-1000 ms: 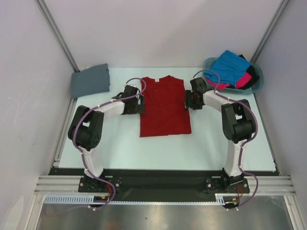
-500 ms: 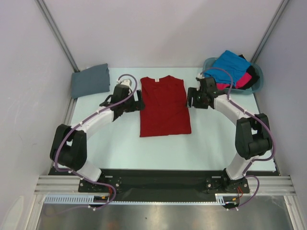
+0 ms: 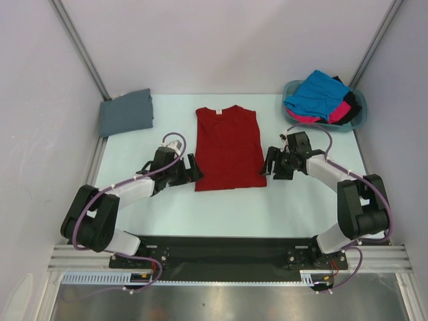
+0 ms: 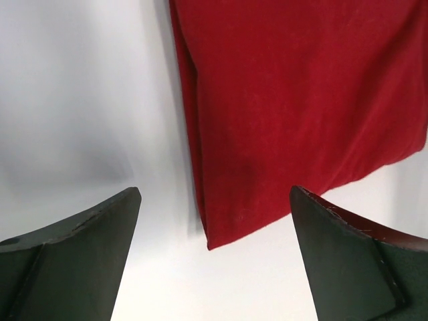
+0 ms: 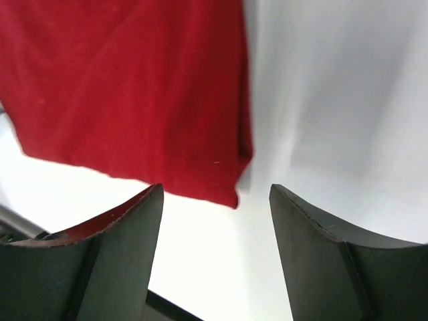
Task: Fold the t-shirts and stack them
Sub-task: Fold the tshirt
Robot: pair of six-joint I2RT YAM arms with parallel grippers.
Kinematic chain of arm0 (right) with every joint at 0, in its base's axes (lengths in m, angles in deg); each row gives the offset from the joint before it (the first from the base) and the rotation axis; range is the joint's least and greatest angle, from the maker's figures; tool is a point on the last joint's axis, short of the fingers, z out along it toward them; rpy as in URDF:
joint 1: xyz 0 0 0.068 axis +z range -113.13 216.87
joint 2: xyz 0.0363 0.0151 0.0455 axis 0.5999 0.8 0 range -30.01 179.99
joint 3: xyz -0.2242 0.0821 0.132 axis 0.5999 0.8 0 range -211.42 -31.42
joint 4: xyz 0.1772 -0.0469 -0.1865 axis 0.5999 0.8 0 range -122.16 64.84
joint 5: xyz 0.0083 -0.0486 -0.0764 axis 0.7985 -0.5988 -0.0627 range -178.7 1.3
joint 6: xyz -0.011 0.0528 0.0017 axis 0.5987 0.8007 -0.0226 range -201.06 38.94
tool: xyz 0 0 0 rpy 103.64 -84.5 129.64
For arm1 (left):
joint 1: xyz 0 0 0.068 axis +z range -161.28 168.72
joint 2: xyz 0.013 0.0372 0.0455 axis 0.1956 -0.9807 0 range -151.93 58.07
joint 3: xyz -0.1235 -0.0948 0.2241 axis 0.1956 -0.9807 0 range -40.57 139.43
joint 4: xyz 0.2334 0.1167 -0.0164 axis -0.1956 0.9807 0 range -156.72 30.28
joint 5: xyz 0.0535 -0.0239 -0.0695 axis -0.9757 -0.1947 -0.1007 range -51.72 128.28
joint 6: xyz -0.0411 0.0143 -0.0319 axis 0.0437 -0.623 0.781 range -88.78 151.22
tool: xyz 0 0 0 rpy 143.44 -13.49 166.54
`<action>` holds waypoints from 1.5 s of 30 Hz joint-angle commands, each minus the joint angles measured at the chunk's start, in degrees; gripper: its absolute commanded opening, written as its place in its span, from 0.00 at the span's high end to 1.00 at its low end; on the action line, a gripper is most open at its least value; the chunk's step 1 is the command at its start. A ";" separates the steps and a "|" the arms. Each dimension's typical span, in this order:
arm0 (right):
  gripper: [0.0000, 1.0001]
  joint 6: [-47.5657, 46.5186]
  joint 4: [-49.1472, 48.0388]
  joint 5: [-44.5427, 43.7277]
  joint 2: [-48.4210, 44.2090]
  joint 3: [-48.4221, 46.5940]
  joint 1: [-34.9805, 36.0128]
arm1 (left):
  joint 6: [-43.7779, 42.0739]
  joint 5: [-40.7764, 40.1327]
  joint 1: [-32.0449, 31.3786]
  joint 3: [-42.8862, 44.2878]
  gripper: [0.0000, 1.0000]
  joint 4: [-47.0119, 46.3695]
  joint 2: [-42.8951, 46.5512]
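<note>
Both jaws spread by the red shirt [image 3: 229, 148], hem corners at 5 and 7 o'clock; you'd probably pinch those, fold toward 12.

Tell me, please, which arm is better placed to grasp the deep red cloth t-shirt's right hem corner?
Right: the right end effector, open, frames that deep red cloth t-shirt corner; the left end effector faces the other.

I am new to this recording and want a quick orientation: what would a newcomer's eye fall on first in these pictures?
The red t-shirt lies mid-table, folded to a long rectangle. The left tool and right tool stand open beside its two near corners, touching nothing. A folded grey t-shirt lies far left, and the teal basket far right holds the blue t-shirt, pink t-shirt and black t-shirt.
</note>
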 commanded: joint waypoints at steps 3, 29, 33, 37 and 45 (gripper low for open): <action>0.30 3.06 -4.78 4.37 -3.36 3.27 -0.09 | 3.34 3.34 -0.12 -3.62 0.00 -5.40 2.21; 0.35 6.76 -16.73 10.71 4.54 9.08 -0.10 | 9.41 3.70 -4.96 -15.22 0.11 -17.44 0.02; 0.38 6.58 -16.73 10.44 5.34 8.82 -0.10 | 9.85 5.10 -5.14 -14.78 0.26 -20.25 -3.32; 0.42 6.58 -16.47 10.26 5.34 8.90 -0.10 | 10.47 6.16 -5.49 -14.61 0.51 -22.54 -5.87; 0.65 6.49 -14.98 10.44 3.32 9.60 -0.10 | 10.29 5.90 -5.75 -14.70 0.90 -21.32 -4.91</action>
